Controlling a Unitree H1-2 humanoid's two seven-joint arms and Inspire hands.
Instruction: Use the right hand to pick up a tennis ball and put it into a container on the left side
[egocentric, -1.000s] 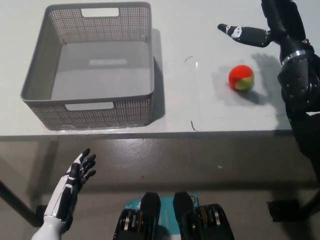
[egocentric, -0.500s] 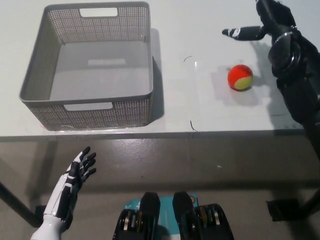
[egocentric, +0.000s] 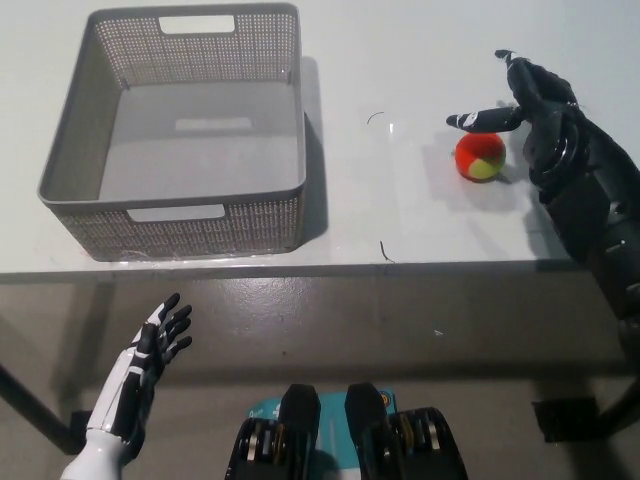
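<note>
Black right hand (egocentric: 525, 105) over the far right part of the white table (egocentric: 420, 215), fingers spread, nothing grasped. One finger (egocentric: 478, 120) stretched toward picture left, passing just above the upper edge of the tennis ball (egocentric: 480, 156); whether that finger touches the ball cannot be told from this angle. Rest of the hand to the right of the ball and slightly beyond it, palm side turned toward the ball. Black forearm running down and to the right, off the picture's right edge.

Tennis ball, red and yellow-green, resting on the table surface, right of centre, well apart from the grey basket (egocentric: 70, 150). Soft shadow under and around the ball.

Grey perforated basket standing upright on the left half of the table, rectangular, with cut-out handle slots in its near and far walls. Floor of the basket bare and visible. Near wall of the basket close to the table's front edge.

A few thin dark marks (egocentric: 384, 250) on the table between basket and ball.

White left hand (egocentric: 150, 355) at lower left, below the table's edge and off the tabletop, fingers apart and pointing up and to the right, holding nothing. Grey floor beneath it.
</note>
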